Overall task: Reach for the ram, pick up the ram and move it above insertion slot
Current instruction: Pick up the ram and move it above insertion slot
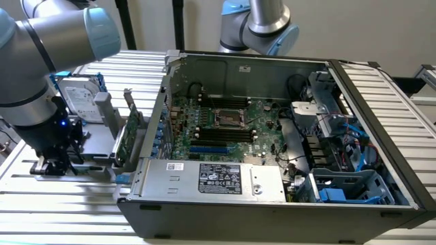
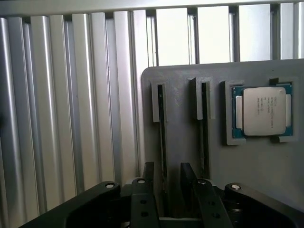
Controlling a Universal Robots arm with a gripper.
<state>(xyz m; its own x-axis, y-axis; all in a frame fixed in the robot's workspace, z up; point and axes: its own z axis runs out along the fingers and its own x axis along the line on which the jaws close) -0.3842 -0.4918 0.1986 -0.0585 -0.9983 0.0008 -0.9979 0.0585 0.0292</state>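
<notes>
Robotics lab: opened computer case (image 1: 272, 222), slatted aluminium bench (image 1: 61, 206), robot arm (image 1: 41, 48).

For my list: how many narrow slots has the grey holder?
2: one slot in line with the end effector, another beside it, nearer the processor; more may be hidden.

The grey tubular arm (image 1: 41, 48) has pale-blue joint caps (image 1: 103, 30) and a black gripper (image 2: 167, 170) with 2 fingers (image 2: 143, 202).

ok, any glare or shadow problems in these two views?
Exterior view: strong glare whitens the slatted table towards the exterior view's left, while the inside of the computer case sits in shade. Wrist view: the slats beyond the grey tray are blown out white, the gripper reads dark against the tray, and the processor lid is evenly lit, without glare.
</notes>
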